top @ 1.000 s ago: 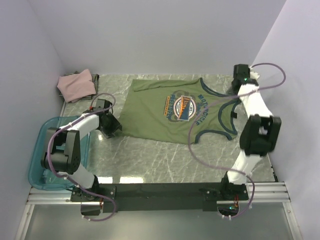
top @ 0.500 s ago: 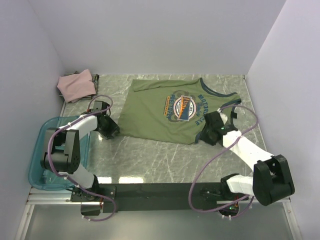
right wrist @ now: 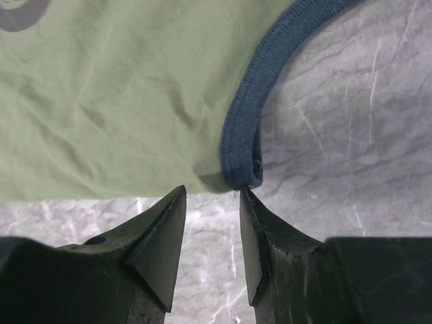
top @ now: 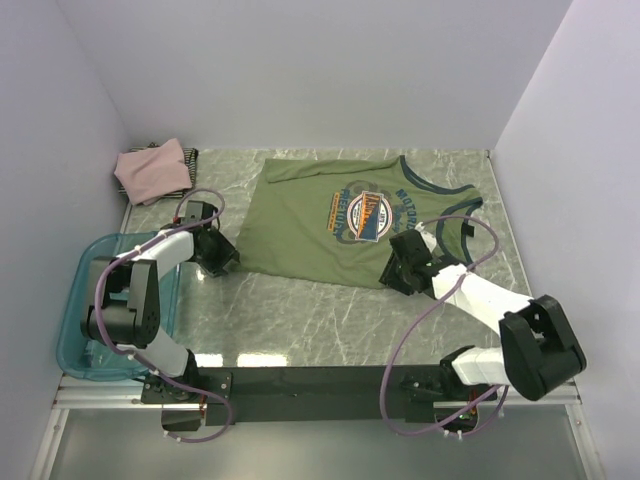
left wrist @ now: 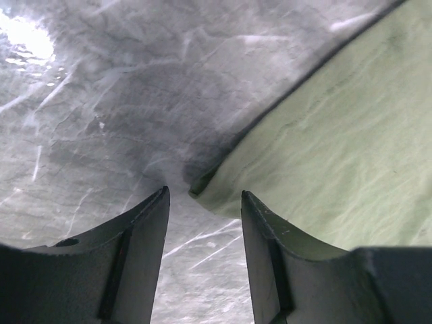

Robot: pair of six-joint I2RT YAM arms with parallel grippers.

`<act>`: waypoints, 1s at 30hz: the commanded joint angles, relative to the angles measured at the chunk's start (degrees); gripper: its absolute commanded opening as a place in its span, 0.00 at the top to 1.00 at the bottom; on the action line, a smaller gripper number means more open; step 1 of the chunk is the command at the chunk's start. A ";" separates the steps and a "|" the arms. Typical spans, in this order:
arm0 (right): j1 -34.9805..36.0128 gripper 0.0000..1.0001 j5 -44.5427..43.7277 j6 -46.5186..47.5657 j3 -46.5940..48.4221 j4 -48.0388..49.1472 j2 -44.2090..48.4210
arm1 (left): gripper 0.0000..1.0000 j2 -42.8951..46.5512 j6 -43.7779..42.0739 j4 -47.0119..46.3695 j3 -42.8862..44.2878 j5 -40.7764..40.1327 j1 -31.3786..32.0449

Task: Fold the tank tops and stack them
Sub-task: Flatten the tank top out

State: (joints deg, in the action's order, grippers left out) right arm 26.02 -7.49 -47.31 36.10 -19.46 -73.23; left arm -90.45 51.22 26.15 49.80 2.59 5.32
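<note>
— Lying where, the green tank top (top: 340, 215)?
— Spread flat on the marble table (top: 320, 320), chest print up, hem toward the left, neck toward the right wall.
— And the left claw (left wrist: 202, 196)?
— Down low at the near hem corner. Its fingers are parted a little, and the cloth corner sits just ahead of the gap, not clamped.
— The right claw (right wrist: 212, 192)?
— Much the same: narrowly parted and gripping nothing, at the near edge where the navy trim (right wrist: 246, 128) of the armhole ends. The trim's end is right at one fingertip; I cannot tell if it touches.
— The other tops?
— The pink one (top: 152, 168) lies folded in the far left corner on top of the dark striped one (top: 190, 156), which shows only an edge. A teal bin (top: 75, 330) sits beside the left arm.
</note>
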 commanded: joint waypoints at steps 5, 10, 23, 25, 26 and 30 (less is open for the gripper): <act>0.35 0.55 -2.27 -0.77 1.78 3.11 -5.42 | 0.48 2.74 -1.12 -1.02 -0.93 1.19 -0.22; 0.26 0.55 -1.74 0.02 2.93 2.94 -8.33 | 0.47 5.02 -0.33 -0.58 -2.86 1.63 -0.23; 0.35 0.48 -4.64 1.87 4.07 -4.79 -4.73 | 0.46 4.68 -0.95 -1.72 -5.77 2.16 -0.22; 0.35 0.46 -4.90 2.13 3.98 -4.53 -4.64 | 0.48 4.32 -0.95 -2.24 -5.77 2.16 -0.22; 0.35 0.46 -5.08 2.22 4.24 -4.44 -5.07 | 0.49 4.06 -0.77 -2.51 -5.68 2.33 -0.22; 0.35 0.46 -5.00 2.57 4.60 -3.04 -7.18 | 0.53 2.92 -0.68 -2.86 -5.51 1.63 -0.14</act>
State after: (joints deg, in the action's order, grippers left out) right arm 26.02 -10.61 -45.34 39.31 -22.79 -79.79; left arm -86.28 51.13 24.56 44.66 4.64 5.30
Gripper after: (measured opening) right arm 0.541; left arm 0.480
